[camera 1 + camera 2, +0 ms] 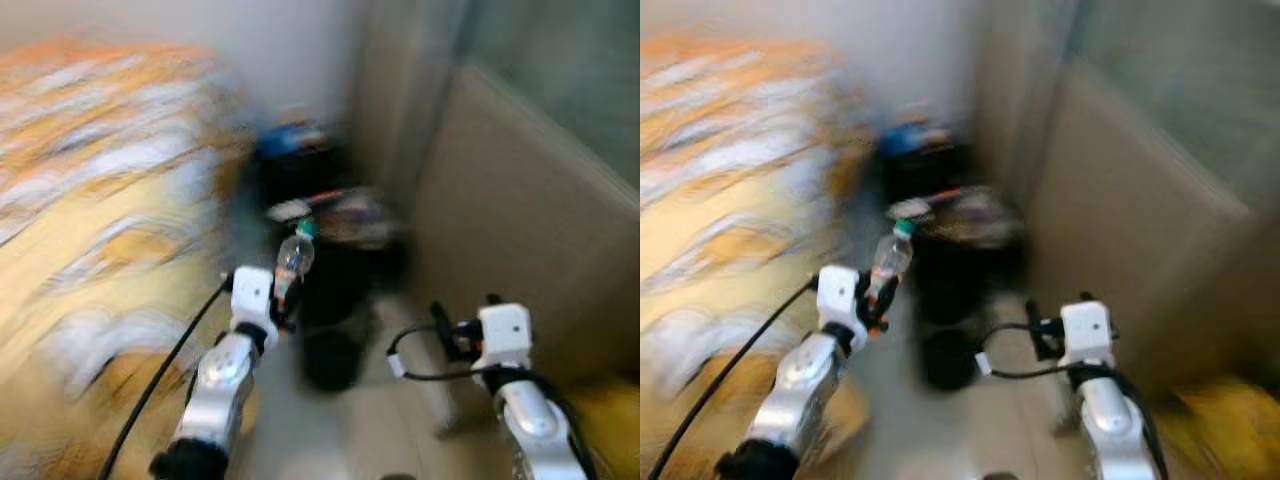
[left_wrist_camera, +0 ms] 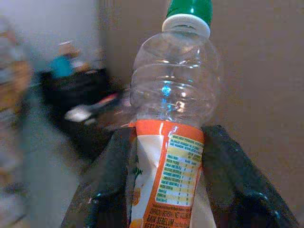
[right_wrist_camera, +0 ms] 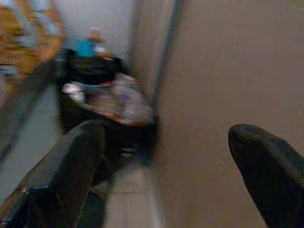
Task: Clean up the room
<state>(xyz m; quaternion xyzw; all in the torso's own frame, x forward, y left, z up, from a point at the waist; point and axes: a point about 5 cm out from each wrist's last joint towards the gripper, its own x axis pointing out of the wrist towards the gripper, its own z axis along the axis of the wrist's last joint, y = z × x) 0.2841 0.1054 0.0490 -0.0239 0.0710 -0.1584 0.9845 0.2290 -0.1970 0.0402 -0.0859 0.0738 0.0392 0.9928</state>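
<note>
My left gripper [image 1: 285, 290] is shut on an empty clear plastic bottle [image 2: 173, 109] with a green cap and an orange label, held upright. The bottle [image 1: 295, 258] hangs in front of a black bin [image 1: 340, 250] heaped with rubbish, which stands ahead in the corner. My right gripper [image 3: 166, 156] is open with nothing between its fingers, raised at the right near the beige wall, pointing toward the same bin [image 3: 104, 107]. The views are blurred.
A bed with an orange and white patterned cover [image 1: 90, 200] runs along the left. A beige wall or cabinet side [image 1: 520, 230] closes the right. A small dark round container [image 1: 330, 360] stands on the pale floor before the bin. A blue thing [image 1: 290, 140] sits behind the bin.
</note>
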